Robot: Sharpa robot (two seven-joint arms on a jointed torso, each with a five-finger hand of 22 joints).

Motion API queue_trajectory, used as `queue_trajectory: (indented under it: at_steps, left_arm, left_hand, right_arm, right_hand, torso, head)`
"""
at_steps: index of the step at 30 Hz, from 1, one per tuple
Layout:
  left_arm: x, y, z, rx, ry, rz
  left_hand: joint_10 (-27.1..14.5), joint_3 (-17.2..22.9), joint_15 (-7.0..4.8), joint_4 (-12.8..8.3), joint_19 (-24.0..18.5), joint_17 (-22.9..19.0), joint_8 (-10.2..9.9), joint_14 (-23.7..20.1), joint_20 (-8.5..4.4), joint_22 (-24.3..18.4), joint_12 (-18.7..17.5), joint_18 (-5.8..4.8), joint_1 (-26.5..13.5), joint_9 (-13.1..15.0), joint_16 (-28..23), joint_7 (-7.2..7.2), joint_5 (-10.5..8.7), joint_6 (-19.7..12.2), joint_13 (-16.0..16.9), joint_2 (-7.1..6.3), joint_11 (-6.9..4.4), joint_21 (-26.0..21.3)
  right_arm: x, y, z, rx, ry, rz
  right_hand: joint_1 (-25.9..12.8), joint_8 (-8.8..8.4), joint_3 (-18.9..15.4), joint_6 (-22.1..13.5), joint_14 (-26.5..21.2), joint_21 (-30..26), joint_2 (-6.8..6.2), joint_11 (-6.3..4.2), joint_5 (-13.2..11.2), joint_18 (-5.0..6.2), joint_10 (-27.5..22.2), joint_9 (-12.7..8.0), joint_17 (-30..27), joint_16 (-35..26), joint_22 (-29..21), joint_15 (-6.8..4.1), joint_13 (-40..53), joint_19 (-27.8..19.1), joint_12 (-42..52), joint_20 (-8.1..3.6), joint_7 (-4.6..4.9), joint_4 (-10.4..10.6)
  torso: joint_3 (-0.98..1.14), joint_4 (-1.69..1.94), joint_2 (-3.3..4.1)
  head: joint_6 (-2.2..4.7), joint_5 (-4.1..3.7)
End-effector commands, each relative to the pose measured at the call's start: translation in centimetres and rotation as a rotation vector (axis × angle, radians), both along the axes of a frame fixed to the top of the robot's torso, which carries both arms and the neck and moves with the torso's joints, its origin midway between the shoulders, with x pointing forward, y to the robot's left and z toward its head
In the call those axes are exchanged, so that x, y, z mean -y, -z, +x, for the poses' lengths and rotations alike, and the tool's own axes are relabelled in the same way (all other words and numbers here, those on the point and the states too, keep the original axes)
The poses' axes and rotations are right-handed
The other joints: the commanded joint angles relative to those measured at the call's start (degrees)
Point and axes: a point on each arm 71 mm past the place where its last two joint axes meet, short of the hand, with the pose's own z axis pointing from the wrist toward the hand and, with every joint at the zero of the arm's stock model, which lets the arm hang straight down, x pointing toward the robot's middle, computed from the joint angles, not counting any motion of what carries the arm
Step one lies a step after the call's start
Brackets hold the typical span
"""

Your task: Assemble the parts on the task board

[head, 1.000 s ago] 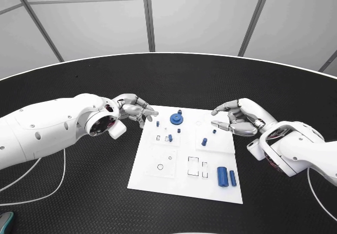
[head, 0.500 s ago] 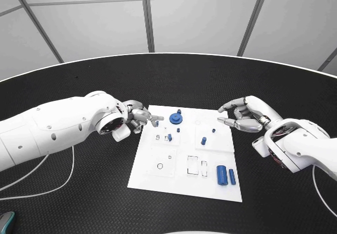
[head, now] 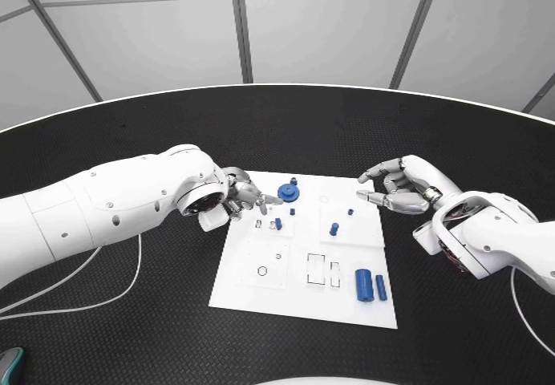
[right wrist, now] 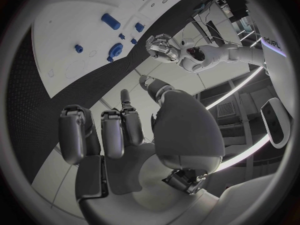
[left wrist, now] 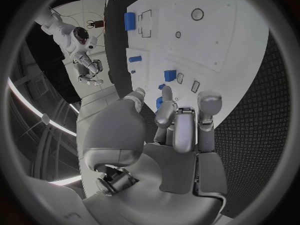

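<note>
White rectangular task board (head: 306,289) lies at centre of the round black table (head: 139,329), long axis running roughly 12 to 6 o'clock in the head view.

Left hand (head: 243,195), silver, many-fingered, sits over the board's edge at about 10 o'clock from board centre. Fingers curled inward, tips close together; whether anything is pinched between them, cannot tell. From the left wrist view the fingertips (left wrist: 209,101) hang above the board near small blue pieces, no piece plainly in the grasp.

Right hand (head: 393,186) hovers off the board's far corner, about 2 o'clock from centre, above bare table. Fingers loosely bent and spread apart, nothing held; the right wrist view shows the palm empty.

Parts on the board:
- round blue gear-like disc with a small knob (head: 289,191), near the far edge, just beside the left hand's fingertips, at 12 o'clock.
- small blue peg (head: 277,224) standing in the board at about 10 o'clock, close to centre.
- small blue peg near the right side (head: 334,229), about 1 o'clock.
- pair of blue cylinders (head: 370,285) lying side by side, touching or nearly so, at 5 o'clock near the close edge.

White cable (head: 93,301) trails over the table at 8 o'clock.
</note>
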Motion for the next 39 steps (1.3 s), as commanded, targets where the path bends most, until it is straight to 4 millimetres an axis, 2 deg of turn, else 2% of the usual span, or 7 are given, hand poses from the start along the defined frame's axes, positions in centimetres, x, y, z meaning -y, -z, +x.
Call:
queue_trajectory:
  at_steps: [1, 15, 27, 29, 31, 34, 39]
  left_arm:
    - [0.7, 0.1, 0.1, -0.008, 0.009, 0.010]
    - [2.5, 0.5, 0.8, -0.044, 0.058, 0.075]
    - [2.7, 0.6, 1.1, -0.053, 0.085, 0.122]
    - [2.8, 0.6, 1.2, -0.055, 0.090, 0.125]
    - [2.9, 0.7, 1.2, -0.057, 0.094, 0.128]
    - [3.0, 0.7, 1.3, -0.059, 0.096, 0.133]
    - [3.0, 0.7, 1.5, -0.060, 0.095, 0.142]
  left_hand:
    - [0.06, -0.39, -0.39, -0.02, 0.36, 0.02, 0.30, 2.21, -0.22, 0.34, 0.49, -0.45, -0.58, 0.22, 0.21, 0.05, -0.07, -0.37, 0.18, 0.04, -0.41, 0.36]
    - [0.09, -1.16, -0.45, -0.16, 0.72, 0.00, 0.92, 2.20, -0.27, 1.49, 0.79, -0.63, 0.15, 1.06, 0.19, -0.04, -0.03, -0.77, 0.38, 0.57, -0.49, 1.09]
    - [0.04, -1.40, -0.47, -0.20, 0.71, 0.02, 1.23, 2.21, -0.28, 1.79, 0.88, -0.66, 1.16, 1.56, 0.19, -0.07, -0.02, -1.05, 0.40, 1.10, -0.52, 1.33]
    - [0.02, -1.41, -0.47, -0.19, 0.73, 0.03, 1.27, 2.21, -0.28, 1.86, 0.87, -0.67, 1.28, 1.63, 0.19, -0.07, -0.02, -1.08, 0.37, 1.22, -0.52, 1.38]
    - [0.00, -1.43, -0.48, -0.18, 0.71, 0.03, 1.32, 2.21, -0.28, 1.88, 0.86, -0.67, 1.40, 1.70, 0.19, -0.08, -0.02, -1.10, 0.34, 1.35, -0.52, 1.41]
    - [0.00, -1.43, -0.48, -0.19, 0.71, 0.01, 1.41, 2.21, -0.29, 1.98, 0.91, -0.68, 1.71, 1.87, 0.18, -0.08, -0.01, -1.17, 0.36, 1.66, -0.53, 1.49]
    - [-0.08, -1.42, -0.48, -0.21, 0.66, 0.00, 1.45, 2.21, -0.29, 1.96, 0.84, -0.67, 1.99, 1.99, 0.17, -0.08, -0.01, -1.28, 0.24, 1.89, -0.53, 1.51]
  right_arm:
    - [-0.1, 0.0, 0.0, -0.002, 0.000, -0.001]
    - [0.1, 0.1, 0.1, -0.009, 0.011, -0.003]
    - [0.1, 0.1, 0.1, -0.010, 0.013, -0.003]
    - [0.0, 0.1, 0.2, -0.010, 0.012, -0.003]
    - [0.0, 0.1, 0.2, -0.010, 0.011, -0.003]
    - [-0.1, 0.1, 0.2, -0.010, 0.011, -0.003]
    - [-0.1, 0.1, 0.2, -0.011, 0.011, -0.003]
  right_hand:
    - [-0.33, 0.29, -0.02, -0.14, 4.11, -0.29, -0.03, -0.42, 0.31, 0.80, 0.09, -0.01, 7.79, -0.37, 7.49, -0.44, 6.60, 2.27, -0.19, -0.46, 0.06, 0.43]
    - [-0.33, 0.27, -0.04, -0.24, 4.09, -0.42, -0.06, -0.41, 0.38, 0.84, -0.05, -0.03, 7.69, -0.43, 7.35, -0.45, 6.43, 2.21, -0.36, -0.47, 0.08, 0.47]
    - [-0.33, 0.26, -0.05, -0.30, 4.12, -0.41, -0.06, -0.41, 0.42, 0.83, 0.02, -0.04, 7.77, -0.39, 7.37, -0.45, 6.50, 2.22, -0.29, -0.48, 0.08, 0.49]
    - [-0.33, 0.26, -0.05, -0.30, 4.12, -0.41, -0.06, -0.41, 0.42, 0.83, 0.02, -0.04, 7.77, -0.39, 7.37, -0.45, 6.50, 2.22, -0.29, -0.48, 0.08, 0.49]
    - [-0.33, 0.26, -0.05, -0.30, 4.12, -0.41, -0.06, -0.41, 0.42, 0.83, 0.02, -0.04, 7.77, -0.39, 7.37, -0.45, 6.50, 2.22, -0.29, -0.48, 0.08, 0.49]
    - [-0.33, 0.26, -0.05, -0.30, 4.12, -0.41, -0.06, -0.41, 0.42, 0.83, 0.02, -0.04, 7.77, -0.39, 7.37, -0.45, 6.50, 2.22, -0.29, -0.48, 0.08, 0.49]
    - [-0.30, 0.26, -0.04, -0.34, 4.12, -0.41, -0.04, -0.41, 0.47, 0.83, 0.02, -0.05, 7.78, -0.40, 7.38, -0.46, 6.50, 2.23, -0.30, -0.49, 0.08, 0.50]
  torso:
    - [0.06, -0.11, 0.05]
    - [-0.01, -0.07, 0.07]
    - [-0.15, 0.04, -0.01]
    - [-0.14, -0.03, 0.05]
    - [-0.14, -0.08, 0.03]
    - [-0.16, -0.03, -0.01]
    - [-0.07, 0.06, -0.03]
  head:
    - [-0.11, -0.27]
    - [-0.33, -0.51]
    - [-0.56, -0.38]
    - [-0.35, -0.25]
    - [-0.48, -0.25]
    - [-0.56, -0.25]
    - [-0.60, -0.22]
